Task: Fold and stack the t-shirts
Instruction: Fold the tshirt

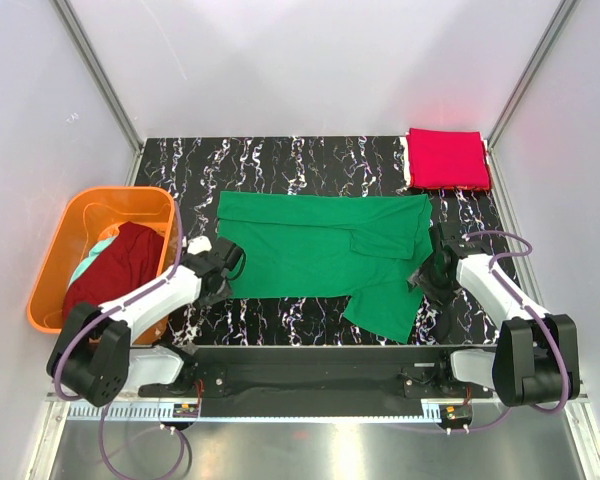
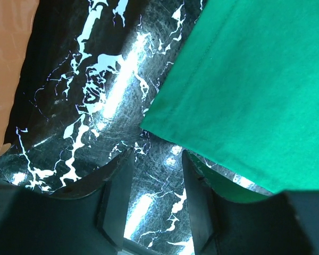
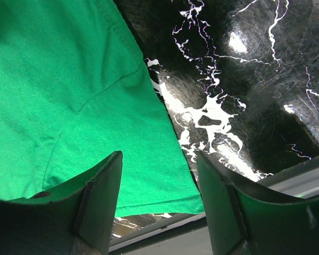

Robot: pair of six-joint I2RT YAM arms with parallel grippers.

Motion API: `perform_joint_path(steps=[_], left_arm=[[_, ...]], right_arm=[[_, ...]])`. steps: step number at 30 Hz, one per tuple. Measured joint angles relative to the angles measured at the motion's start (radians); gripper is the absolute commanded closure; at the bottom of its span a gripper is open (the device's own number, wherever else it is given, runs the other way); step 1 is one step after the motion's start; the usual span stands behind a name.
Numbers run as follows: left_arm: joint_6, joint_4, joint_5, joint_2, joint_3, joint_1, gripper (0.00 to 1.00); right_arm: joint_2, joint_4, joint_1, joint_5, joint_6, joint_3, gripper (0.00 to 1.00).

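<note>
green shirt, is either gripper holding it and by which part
Nothing is held. Both are open: the left gripper is over the table just beside the green shirt, and the right gripper is over the shirt's edge, not closed on it.

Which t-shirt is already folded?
The red t-shirt, far right corner; the green t-shirt lies spread out, the maroon t-shirt is bunched in the basket.

The top view looks down from above and behind the near edge, taking in the whole table [image 1: 280, 318]. Each wrist view looks down from very near: the left at the left end of the green t-shirt [image 1: 310, 245], the right at its right end, both seen also from the top.
</note>
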Motion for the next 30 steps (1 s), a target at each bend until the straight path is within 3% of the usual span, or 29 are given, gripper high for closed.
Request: perform_joint_path(steps=[23, 24, 27, 28, 30], left_arm=[[0.005, 0.068, 0.001, 0.077, -0.007, 0.082, 0.53], [0.000, 0.070, 0.002, 0.084, -0.005, 0.086, 0.54], [-0.018, 0.094, 0.016, 0.092, -0.005, 0.127, 0.72], [-0.015, 0.106, 0.023, 0.093, -0.005, 0.146, 0.83], [-0.006, 0.125, 0.035, 0.093, -0.006, 0.169, 0.93]], right_arm=[[0.031, 0.029, -0.001, -0.027, -0.003, -0.022, 0.34], [0.034, 0.032, -0.003, -0.029, -0.003, -0.022, 0.34], [0.041, 0.037, -0.005, -0.043, -0.003, -0.022, 0.34], [0.043, 0.038, -0.006, -0.045, -0.003, -0.022, 0.34], [0.047, 0.039, -0.009, -0.045, -0.003, -0.022, 0.34]])
